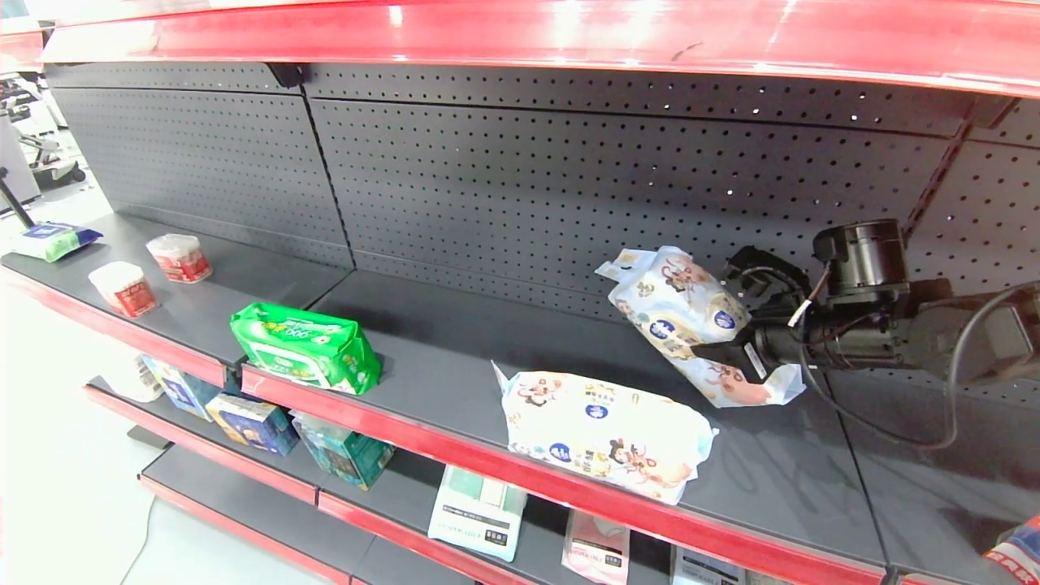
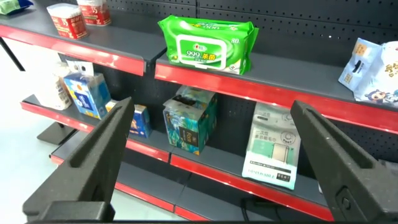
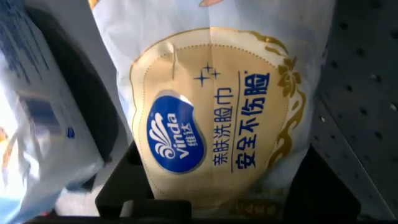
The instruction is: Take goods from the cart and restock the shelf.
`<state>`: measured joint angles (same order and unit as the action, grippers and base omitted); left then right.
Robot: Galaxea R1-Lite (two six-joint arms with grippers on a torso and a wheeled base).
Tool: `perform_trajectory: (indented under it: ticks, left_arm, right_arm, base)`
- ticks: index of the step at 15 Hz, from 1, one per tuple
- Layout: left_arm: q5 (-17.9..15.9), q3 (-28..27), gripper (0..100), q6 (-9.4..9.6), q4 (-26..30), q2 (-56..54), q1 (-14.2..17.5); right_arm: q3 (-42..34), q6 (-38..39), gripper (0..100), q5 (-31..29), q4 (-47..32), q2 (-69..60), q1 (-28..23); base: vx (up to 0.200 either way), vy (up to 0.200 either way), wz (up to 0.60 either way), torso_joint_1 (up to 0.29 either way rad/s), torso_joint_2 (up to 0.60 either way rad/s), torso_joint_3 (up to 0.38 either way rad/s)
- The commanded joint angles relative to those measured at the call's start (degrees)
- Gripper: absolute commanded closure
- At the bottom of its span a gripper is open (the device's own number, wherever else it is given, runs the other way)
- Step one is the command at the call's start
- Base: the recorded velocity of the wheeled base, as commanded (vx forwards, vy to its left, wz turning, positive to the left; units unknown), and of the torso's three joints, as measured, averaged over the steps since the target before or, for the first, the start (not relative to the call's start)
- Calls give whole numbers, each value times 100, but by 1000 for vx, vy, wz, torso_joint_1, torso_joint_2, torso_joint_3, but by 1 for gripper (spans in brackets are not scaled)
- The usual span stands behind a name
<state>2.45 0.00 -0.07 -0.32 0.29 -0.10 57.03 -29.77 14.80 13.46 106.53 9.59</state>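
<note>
Right gripper (image 1: 735, 341) is clamped down on a white pack (image 1: 691, 321), pinching it across the middle. In the right wrist view the pack's printed face sits squarely between the jaws. The pack hangs tilted over the shelf (image 1: 455, 341), top end leaning toward the pegboard (image 1: 528, 187), low end down by the shelf surface. Can't tell from here whether that low corner is actually touching.

So the step in hand looks like the put-down. A second pack (image 1: 605, 435) of the same sort lies flat at the front lip, just in front and to the left of the held one. A green pack (image 1: 305, 348) stands farther left, well apart.

How to do it well, probably:
- Level the pack out before letting go. It's soft, and a tilted drop could let it flop or roll onto the second pack.
- Lower it until the whole underside rests on the shelf.
- Keep it behind the second pack, not on top of it, and don't shove it into the pegboard.
- Then open wide and pull straight back so the fingers don't drag the wrapper along.

Left gripper (image 2: 211, 106) is spread wide with nothing in it, hanging in front of the lower shelf (image 2: 186, 163), well out of the way.
</note>
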Motion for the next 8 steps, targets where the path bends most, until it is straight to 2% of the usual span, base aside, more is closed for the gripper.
perform_trajectory:
  ticks: [1, 8]
  left_arm:
    - [1, 0, 0, -1, -3, -3, 1]
    - [1, 0, 0, -1, -3, -3, 1]
  right_arm:
    - [195, -11, 100, -12, -1, 254, 139]
    - [274, -117, 100, -91, -10, 430, 473]
  base:
    - [0, 0, 0, 0, 0, 0]
    - [0, 0, 0, 0, 0, 0]
